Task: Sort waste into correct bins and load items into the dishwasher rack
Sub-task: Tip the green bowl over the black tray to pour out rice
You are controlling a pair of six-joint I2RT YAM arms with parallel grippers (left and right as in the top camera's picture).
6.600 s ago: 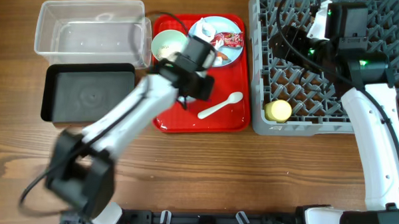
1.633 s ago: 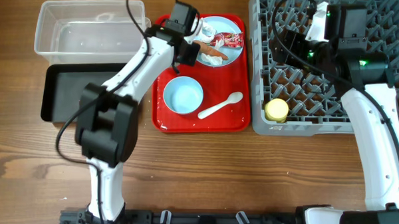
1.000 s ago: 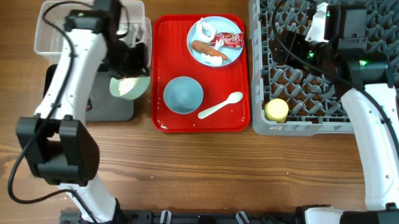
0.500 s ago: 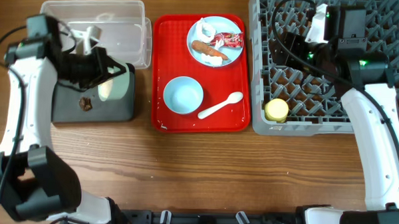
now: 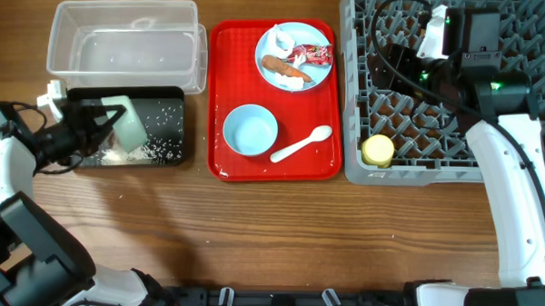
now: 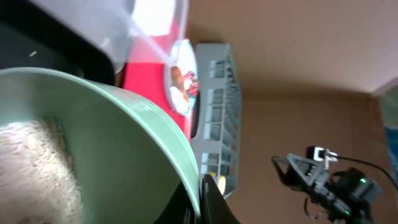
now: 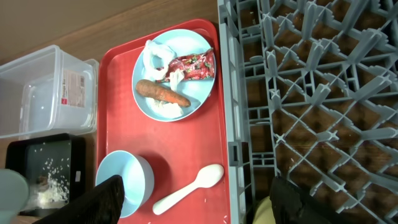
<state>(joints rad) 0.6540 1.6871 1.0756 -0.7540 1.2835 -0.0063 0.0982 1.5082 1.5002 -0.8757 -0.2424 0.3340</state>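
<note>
Overhead: the left claw (image 5: 101,131) is pinching the green bowl (image 5: 131,123) by its rim. It is holding the bowl tipped over the black tray (image 5: 170,96), just left of the red tray (image 5: 272,167). Rice (image 5: 159,145) is lying scattered in the black tray. The tub (image 5: 122,39) is standing left of the red tray too, behind the black one. On the red tray the blue bowl (image 5: 250,131), the spoon (image 5: 300,145) and the plate (image 5: 313,73) are waiting. Right of the red tray, the rack (image 5: 436,168) is carrying the cup (image 5: 379,150).

Left wrist: the green bowl is filling the view on its side, and some rice is clinging inside it. One dark finger of the left claw is sitting at the rim. The bowl is looking like light, stiff, smooth plastic, so I think a rim pinch can slip when the bowl is tilted. The sticking grains are probably needing a small shake.

Right wrist: the right claw (image 7: 198,185) is spread wide and gripping nothing, above the rack edge next to the red tray. The plate is holding the wrapper (image 7: 196,65), the carrot (image 7: 161,92) and the tissue (image 7: 158,57). The tissue is likely soft and the wrapper crinkly, so any pinch should do for them. The spoon is thin and lying flat, so the handle's middle seems the best hold.
</note>
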